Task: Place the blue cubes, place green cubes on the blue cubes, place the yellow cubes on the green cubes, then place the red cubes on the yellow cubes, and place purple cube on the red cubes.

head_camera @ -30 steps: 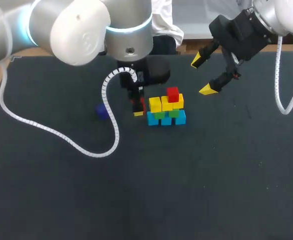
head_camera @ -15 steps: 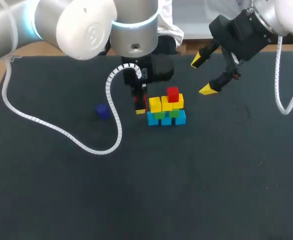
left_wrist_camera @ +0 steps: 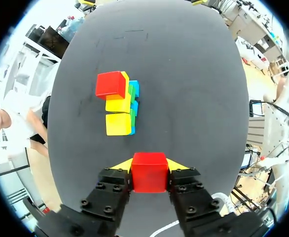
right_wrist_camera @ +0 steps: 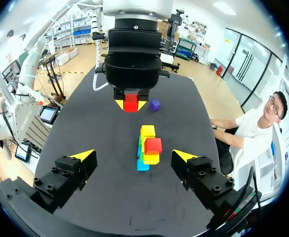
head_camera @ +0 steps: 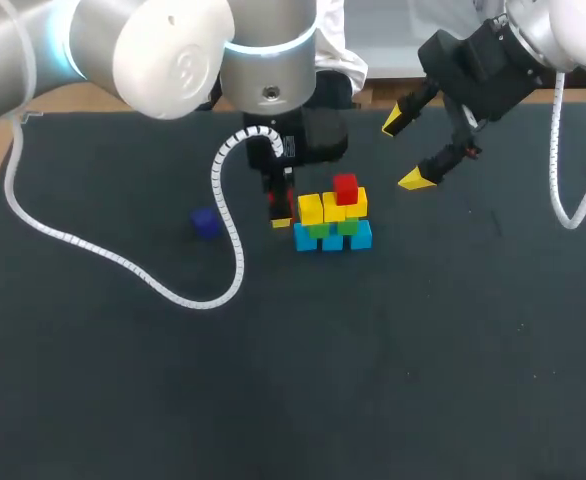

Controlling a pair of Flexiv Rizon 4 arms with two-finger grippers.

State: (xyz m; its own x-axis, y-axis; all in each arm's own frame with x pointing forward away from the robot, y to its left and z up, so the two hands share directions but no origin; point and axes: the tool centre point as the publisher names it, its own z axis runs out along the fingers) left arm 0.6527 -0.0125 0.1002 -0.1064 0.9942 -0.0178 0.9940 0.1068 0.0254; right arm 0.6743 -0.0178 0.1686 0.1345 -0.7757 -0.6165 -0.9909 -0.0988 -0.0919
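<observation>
A stepped pile of cubes stands mid-table: blue cubes (head_camera: 333, 240) at the base, green cubes (head_camera: 348, 227) on them, yellow cubes (head_camera: 311, 208) above, and one red cube (head_camera: 346, 187) on top. My left gripper (head_camera: 280, 210) hangs just left of the pile, shut on a second red cube (left_wrist_camera: 149, 171), also seen from the right wrist (right_wrist_camera: 130, 102). The pile (left_wrist_camera: 119, 104) lies ahead of that held cube. A purple cube (head_camera: 205, 222) sits alone on the table further left. My right gripper (head_camera: 411, 150) is open and empty, raised to the right of the pile (right_wrist_camera: 145, 148).
The dark table mat (head_camera: 393, 360) stretches wide in front of the pile. The left arm's white cable (head_camera: 188, 300) loops over the mat at the left, and the right arm's cable (head_camera: 563, 200) hangs at the far right.
Over the first half second my left gripper shifted slightly right and back with its red cube, closer to the pile. Since then nothing has moved. The right arm stayed still.
</observation>
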